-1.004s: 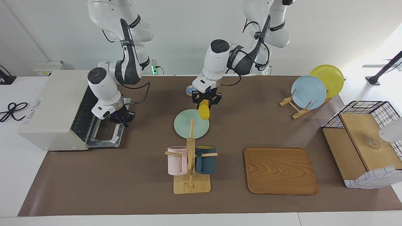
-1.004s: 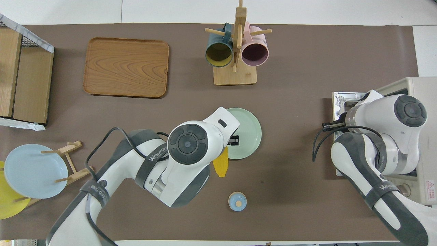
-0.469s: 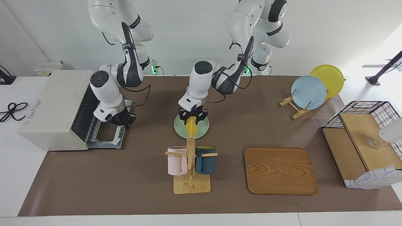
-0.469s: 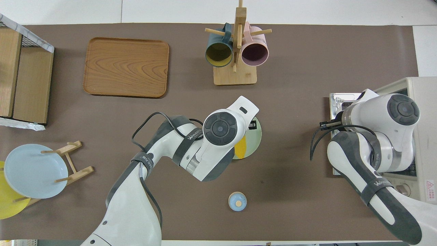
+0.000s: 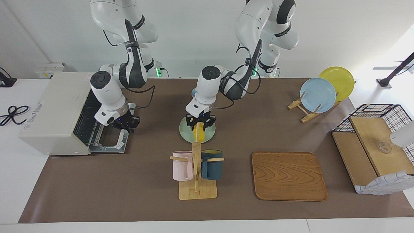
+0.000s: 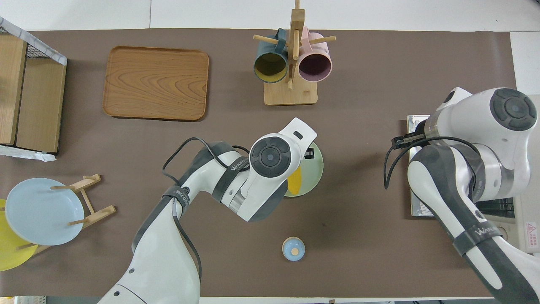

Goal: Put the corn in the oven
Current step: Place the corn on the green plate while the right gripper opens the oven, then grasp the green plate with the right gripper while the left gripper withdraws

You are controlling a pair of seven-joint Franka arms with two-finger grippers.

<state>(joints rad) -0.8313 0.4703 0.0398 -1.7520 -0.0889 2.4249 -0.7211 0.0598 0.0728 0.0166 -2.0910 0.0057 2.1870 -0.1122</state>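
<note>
While the left gripper hangs low over the pale green plate at the middle of the table, we see the corn lying on that plate, between its fingers. We cannot tell whether those jaws pinch the cob or stand apart from it. We find the right gripper over the lowered door of the oven, which stands open at the right arm's end of the table with its wire rack visible; we cannot tell how its jaws stand. We note a mug rack just beside the plate and farther from the robots, and a wooden tray toward the left arm's end.
</note>
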